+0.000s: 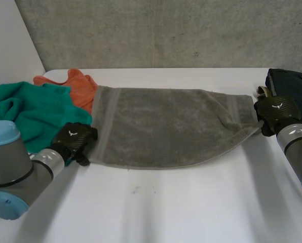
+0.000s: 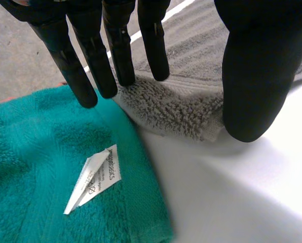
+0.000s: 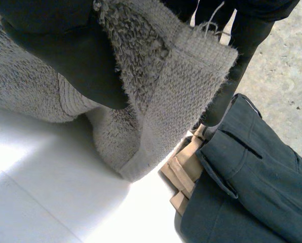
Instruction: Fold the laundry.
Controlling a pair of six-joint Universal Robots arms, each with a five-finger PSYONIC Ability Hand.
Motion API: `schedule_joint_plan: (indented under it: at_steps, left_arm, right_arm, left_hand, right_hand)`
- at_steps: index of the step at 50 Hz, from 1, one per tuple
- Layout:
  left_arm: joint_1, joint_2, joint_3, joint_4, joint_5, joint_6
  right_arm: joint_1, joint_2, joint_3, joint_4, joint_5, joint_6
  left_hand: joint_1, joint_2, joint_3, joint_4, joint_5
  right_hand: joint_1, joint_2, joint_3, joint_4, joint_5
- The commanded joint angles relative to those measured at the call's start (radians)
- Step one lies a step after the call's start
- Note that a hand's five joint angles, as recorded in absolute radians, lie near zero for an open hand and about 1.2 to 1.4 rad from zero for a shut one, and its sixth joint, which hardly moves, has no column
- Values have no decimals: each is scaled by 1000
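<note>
Towel (image 1: pixel 166 126) lies across your table (image 1: pixel 191 202). Your right hand (image 1: pixel 273 112) pinches one corner; your left hand (image 1: pixel 76 137) straddles the other, fingers (image 2: pixel 95 61) straight.

Your left arm (image 1: pixel 19 172) lies low over the table, and your left hand (image 1: pixel 76 139) is at the near left corner of the grey towel (image 1: pixel 166 126), fingers (image 2: pixel 92 55) straight and thumb held apart from them. Your right arm (image 1: pixel 298 147) reaches forward, and your right hand (image 1: pixel 274 112) pinches the towel's right corner between thumb and fingers.
</note>
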Motion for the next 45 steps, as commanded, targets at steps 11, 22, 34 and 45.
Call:
schedule_joint_plan:
  at_steps: [11, 22, 34, 45]
  left_arm:
    - [1, -8, 86, 53, -39, 51]
    - [-35, 393, -28, 10, -164, 61]
    - [-39, 762, -79, -497, -167, 247]
    - [-71, 382, 107, -533, -180, 324]
  right_arm:
    - [0, -6, 8, 2, 5, -1]
    - [-3, -242, -18, 262, 2, -151]
    - [-22, -529, -87, 727, 0, -452]
    - [-15, -207, -168, 772, 34, -489]
  left_hand:
    - [822, 833, 831, 828, 827]
    - [822, 833, 831, 828, 827]
    - [822, 833, 831, 828, 827]
    - [822, 833, 831, 828, 827]
  right_hand:
    - [276, 226, 203, 195, 206]
    - [276, 226, 203, 195, 206]
    - [276, 226, 203, 195, 206]
    - [276, 226, 203, 195, 206]
